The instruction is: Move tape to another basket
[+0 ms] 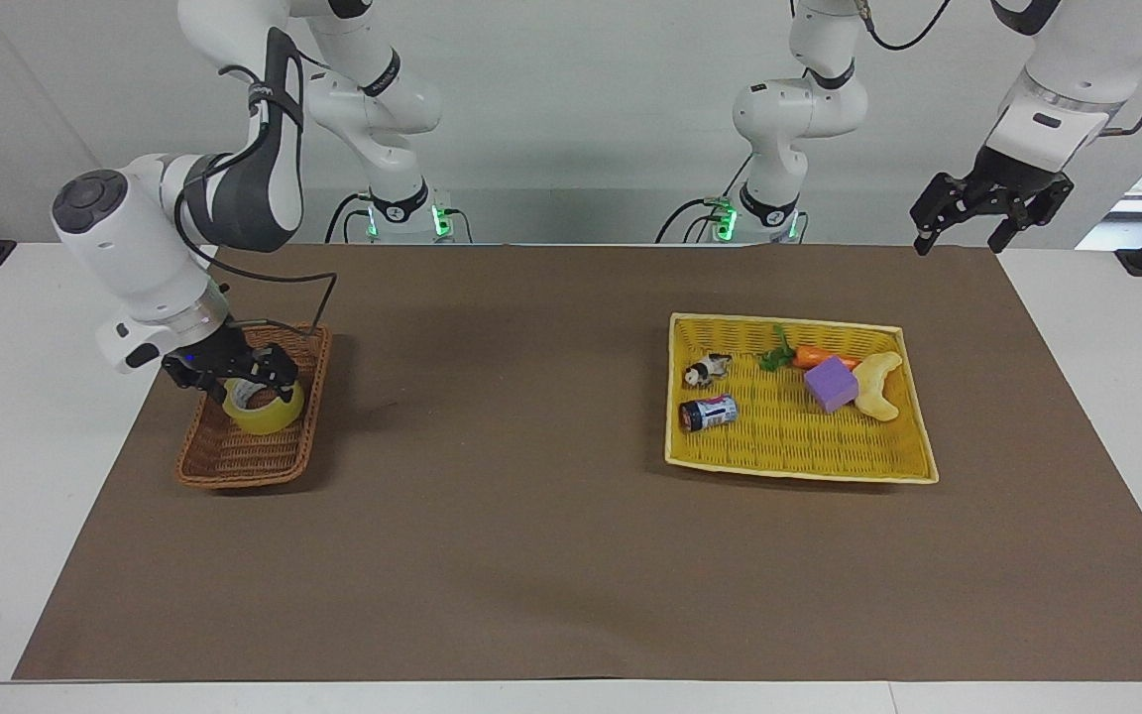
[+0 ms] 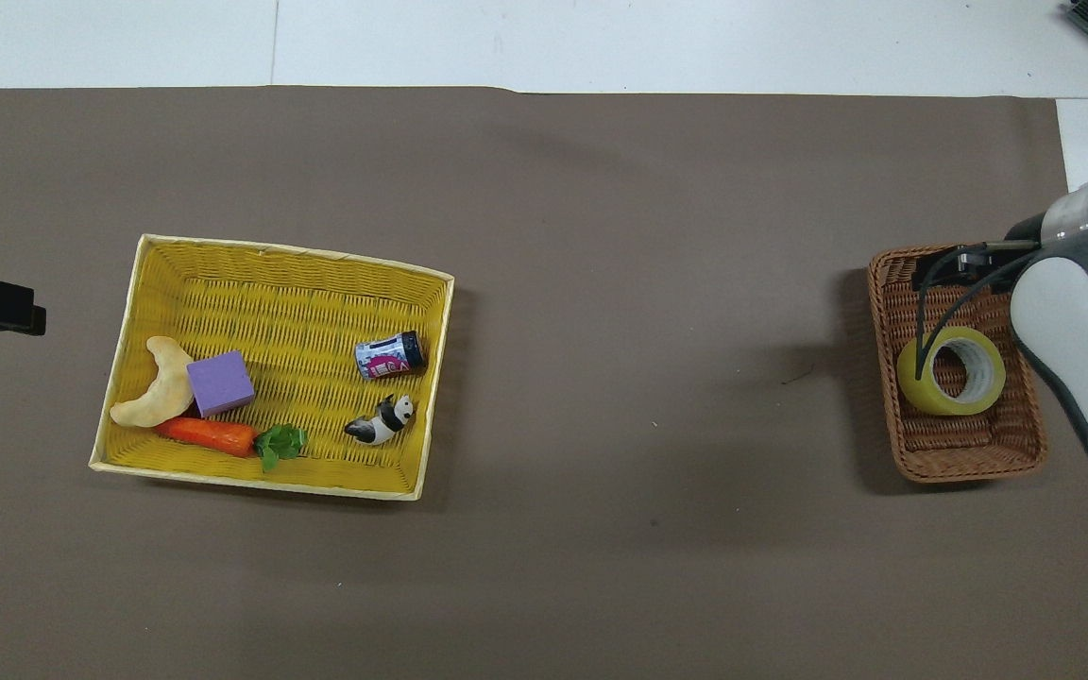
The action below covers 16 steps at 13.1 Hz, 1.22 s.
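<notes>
The table (image 1: 571,555), under a brown mat, carries two baskets well apart. The larger, the flat yellow basket (image 1: 799,471), lies right of centre in the facing view and holds a purple cube (image 1: 831,384), a pale crescent-shaped piece (image 1: 879,386), a carrot (image 1: 813,356), a small can (image 1: 708,413) and a panda figure (image 1: 706,371). The narrow brown wicker basket (image 1: 234,464) sits at the left of that view, and the tape (image 1: 260,413) lies in it, tilted, its core open upward. The roll looks light and stiff, though its glossy outer face may be slippery; the safest hold seems to be across the ring wall, one finger inside the core and one outside. The right end effector (image 1: 232,381) hangs well above the brown basket, off to one side of the roll, with fingers spread, holding nothing. The basket's sloping walls crowd the roll and could catch a finger; the yellow basket's contents leave bare weave at its lower part. The left end effector (image 1: 985,211) waits, open and empty, at the upper right.
</notes>
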Tool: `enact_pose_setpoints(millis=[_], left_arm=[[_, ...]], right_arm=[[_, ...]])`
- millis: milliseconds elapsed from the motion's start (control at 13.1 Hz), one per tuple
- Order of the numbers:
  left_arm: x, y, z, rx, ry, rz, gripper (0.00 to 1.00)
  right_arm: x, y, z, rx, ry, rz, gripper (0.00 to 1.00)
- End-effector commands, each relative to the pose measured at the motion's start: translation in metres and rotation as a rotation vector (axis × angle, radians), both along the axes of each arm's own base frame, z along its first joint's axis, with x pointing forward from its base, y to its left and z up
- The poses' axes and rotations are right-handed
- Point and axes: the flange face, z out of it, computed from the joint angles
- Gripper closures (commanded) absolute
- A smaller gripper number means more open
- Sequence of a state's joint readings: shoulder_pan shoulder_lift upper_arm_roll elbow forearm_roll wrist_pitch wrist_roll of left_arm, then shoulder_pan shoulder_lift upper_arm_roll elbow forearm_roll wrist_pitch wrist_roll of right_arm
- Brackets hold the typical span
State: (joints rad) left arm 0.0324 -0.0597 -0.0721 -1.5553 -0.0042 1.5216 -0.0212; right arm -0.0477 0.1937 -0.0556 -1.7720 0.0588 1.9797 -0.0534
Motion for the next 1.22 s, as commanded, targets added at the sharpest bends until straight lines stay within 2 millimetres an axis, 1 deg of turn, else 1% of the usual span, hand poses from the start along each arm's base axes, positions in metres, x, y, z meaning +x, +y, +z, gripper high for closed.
enact_pose_setpoints(millis=[0,153,306,382,535,688,993,1069,1146], left_arm=[[-0.006,0.003,0.003,-0.009,0.0,0.002,0.0],[-0.006,0.002,0.003,-0.009,0.0,0.001,0.0],[-0.006,0.002,0.003,-0.009,0.0,0.001,0.0],[-0.006,0.003,0.003,-0.009,0.0,0.002,0.0],[-0.006,0.002,0.003,-0.009,0.0,0.001,0.0],[-0.006,0.002,0.003,-0.009,0.0,0.001,0.0],[-0.006,0.002,0.003,-0.009,0.0,0.001,0.0],[-0.006,0.002,0.003,-0.009,0.0,0.001,0.0],[-0.006,0.002,0.003,-0.009,0.0,0.001,0.0]], right_arm=[[-0.018,0.04,0.009,-0.023,0.01,-0.091,0.0],[-0.023,0.075,0.015,-0.022,0.025,-0.149,0.0],[-0.028,0.096,0.031,-0.019,0.011,-0.185,0.0],[-0.033,0.102,0.044,-0.015,0.007,-0.191,0.0],[-0.045,0.097,0.086,-0.007,-0.021,-0.192,0.0],[-0.062,0.088,0.128,-0.004,-0.024,-0.2,0.0],[-0.085,0.067,0.196,-0.006,0.013,-0.222,0.0],[-0.089,0.061,0.201,-0.008,0.026,-0.218,0.0],[-0.095,0.057,0.199,-0.003,0.032,-0.217,0.0]])
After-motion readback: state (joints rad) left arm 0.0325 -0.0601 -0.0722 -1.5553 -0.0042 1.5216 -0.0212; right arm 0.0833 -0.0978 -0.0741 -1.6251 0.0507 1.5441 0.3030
